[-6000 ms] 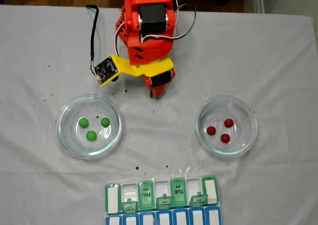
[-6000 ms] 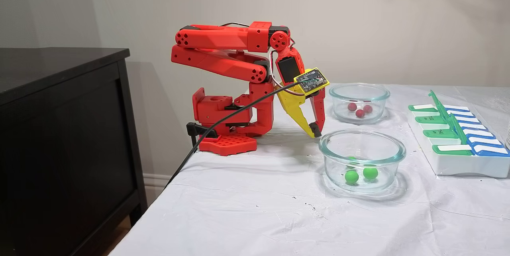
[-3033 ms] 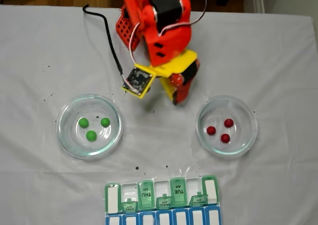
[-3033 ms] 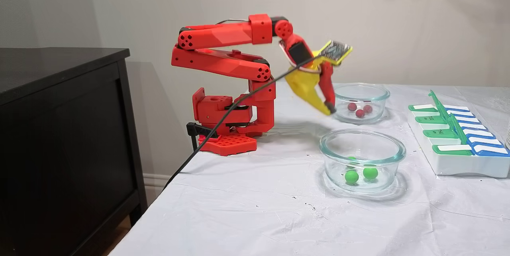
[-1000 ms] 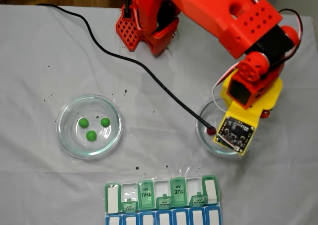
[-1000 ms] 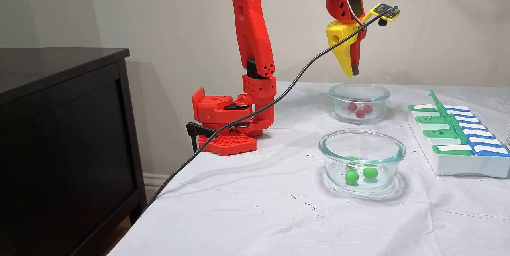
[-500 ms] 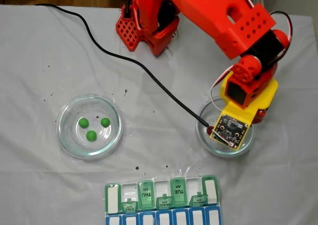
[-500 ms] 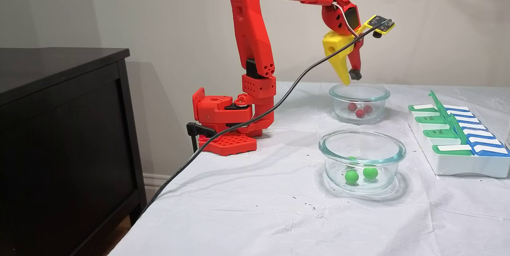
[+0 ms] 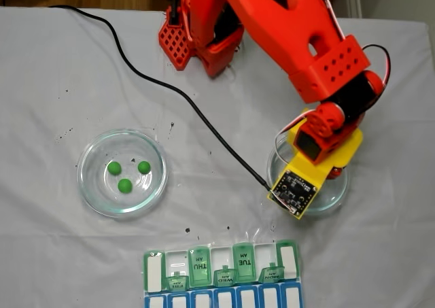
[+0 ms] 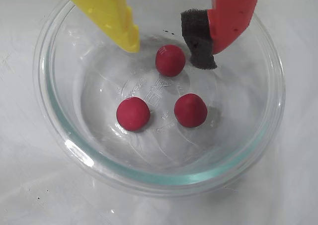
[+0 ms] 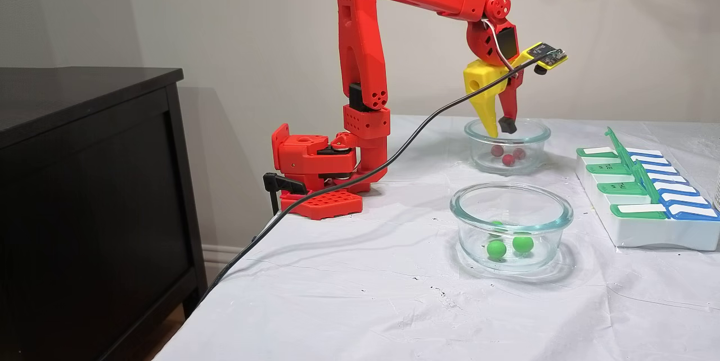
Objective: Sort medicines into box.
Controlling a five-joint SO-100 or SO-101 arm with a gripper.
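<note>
Gripper (image 10: 166, 46) | open, empty | tips in dish (image 10: 258, 135) rim | above 3 red balls (image 10: 170, 60)

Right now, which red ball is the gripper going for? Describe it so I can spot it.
Find the glass dish under the red arm, holding three red balls. The gripper is open, and its target looks like the ball between the fingertips; the other two lie side by side, farther away.

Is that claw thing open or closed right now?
Open. In the wrist view the gripper shows a clear gap between its yellow and red fingers, above a red ball, touching nothing.
</note>
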